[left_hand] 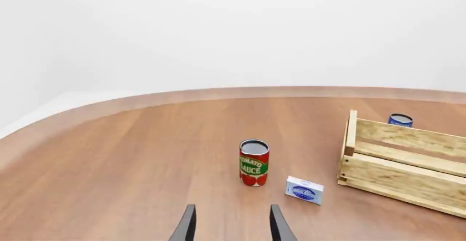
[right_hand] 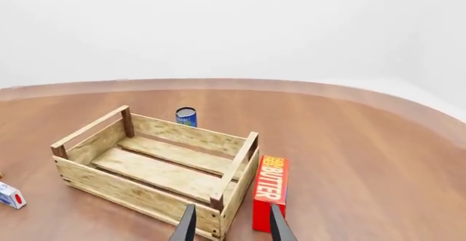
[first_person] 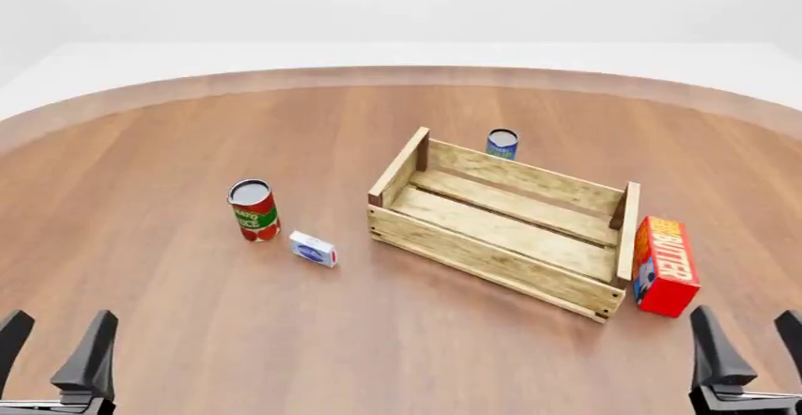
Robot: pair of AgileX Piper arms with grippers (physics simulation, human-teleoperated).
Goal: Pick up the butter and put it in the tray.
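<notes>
The butter (first_person: pixel 664 266) is a red carton with an orange lettered face, standing on the table against the right end of the tray (first_person: pixel 501 237). It also shows in the right wrist view (right_hand: pixel 270 192), beside the tray (right_hand: pixel 138 189). The tray is a light wooden slatted crate and holds nothing. My right gripper (first_person: pixel 747 349) is open and empty at the front right, short of the butter; its fingertips (right_hand: pixel 186 223) show in the right wrist view. My left gripper (first_person: pixel 53 345) is open and empty at the front left, far from the tray.
A tomato sauce can (first_person: pixel 254 210) stands left of the tray, with a small white-and-blue box (first_person: pixel 314 249) beside it. A small blue can (first_person: pixel 502 143) stands behind the tray. The wooden table (first_person: pixel 188 133) has a curved far edge.
</notes>
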